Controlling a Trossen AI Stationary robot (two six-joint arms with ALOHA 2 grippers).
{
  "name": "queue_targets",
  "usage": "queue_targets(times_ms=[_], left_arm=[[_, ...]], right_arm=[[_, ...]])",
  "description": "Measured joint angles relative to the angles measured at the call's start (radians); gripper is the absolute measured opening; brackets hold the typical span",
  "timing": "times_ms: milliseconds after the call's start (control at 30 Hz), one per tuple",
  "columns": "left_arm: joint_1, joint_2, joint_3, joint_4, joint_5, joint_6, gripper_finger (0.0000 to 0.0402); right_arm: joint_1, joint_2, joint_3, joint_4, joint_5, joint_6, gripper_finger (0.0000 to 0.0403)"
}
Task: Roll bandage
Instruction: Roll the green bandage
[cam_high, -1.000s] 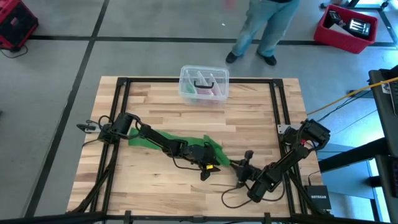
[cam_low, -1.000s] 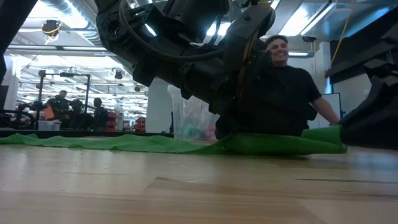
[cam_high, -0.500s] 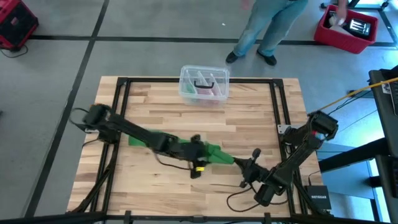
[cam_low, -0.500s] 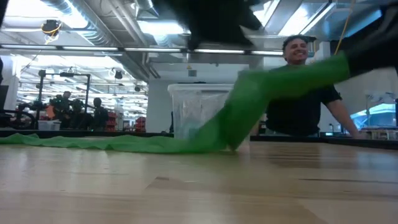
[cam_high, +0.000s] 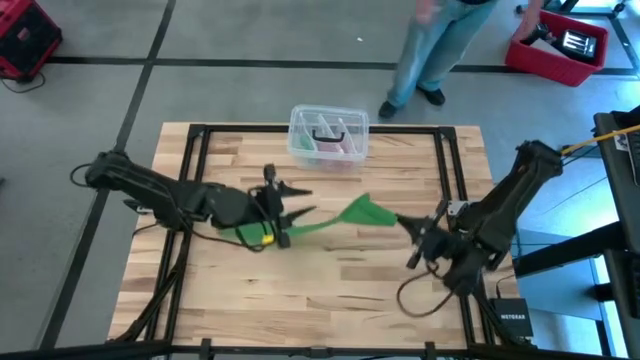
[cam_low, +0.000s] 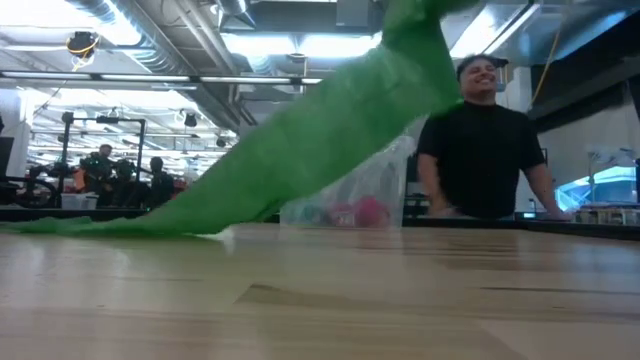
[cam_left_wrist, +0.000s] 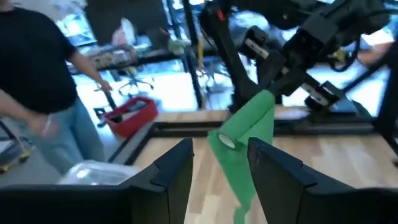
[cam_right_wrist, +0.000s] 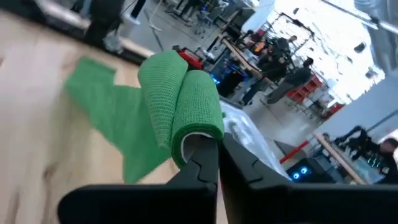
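The green bandage (cam_high: 330, 220) rises in a slant from the table to my right gripper (cam_high: 405, 222), which is shut on its raised end right of the table's middle. The bandage's lower end (cam_low: 90, 226) lies flat on the wood toward the left. My left gripper (cam_high: 300, 202) is open and hovers level above the table. Its two fingers (cam_left_wrist: 177, 171) stand over the far side of the band (cam_left_wrist: 239, 162), which runs on below them to the right gripper. My right gripper pinches the bandage's folded-over end (cam_right_wrist: 193, 127) between its two shut fingers, with the fold bulging over the fingertips. The fingers come nearly level from the table's right side. The end is lifted clear and the strip slopes down to the table. My left gripper: whether it touches the band, I cannot tell.
A clear plastic box (cam_high: 328, 135) with pink and dark items stands at the middle of the far edge. A person (cam_high: 430, 50) stands beyond the far edge. Black frame rails (cam_high: 195, 150) run along the table's sides. Cables lie near the front right.
Both grippers have risen from the table. My right gripper has gone up and toward the far edge with the bandage's end. The strip now slants up from the table, and its left end stays down. My left gripper has gone up and toward the left and far edges, tipping to level.
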Motion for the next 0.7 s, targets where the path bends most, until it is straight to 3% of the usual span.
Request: queue_targets(times_ms=[67,233,400,700], left_arm=[[0.015,0.004,-0.003,-0.008,0.009,-0.036,0.0148],[0.033,0.095,-0.063,-0.004,0.153,-0.144,0.0148],[0.033,0.203,-0.067,-0.03,0.149,-0.278,0.0148],[0.039,0.349,-0.067,-0.033,0.149,-0.349,0.0148]], right_arm=[[-0.017,-0.049,0.004,0.048,-0.002,-0.063,0.0002],[-0.036,-0.066,0.004,0.092,-0.035,-0.153,0.0001],[-0.036,-0.026,0.003,0.143,-0.084,-0.15,0.0001],[-0.036,0.02,0.003,0.175,-0.097,-0.149,0.0001]])
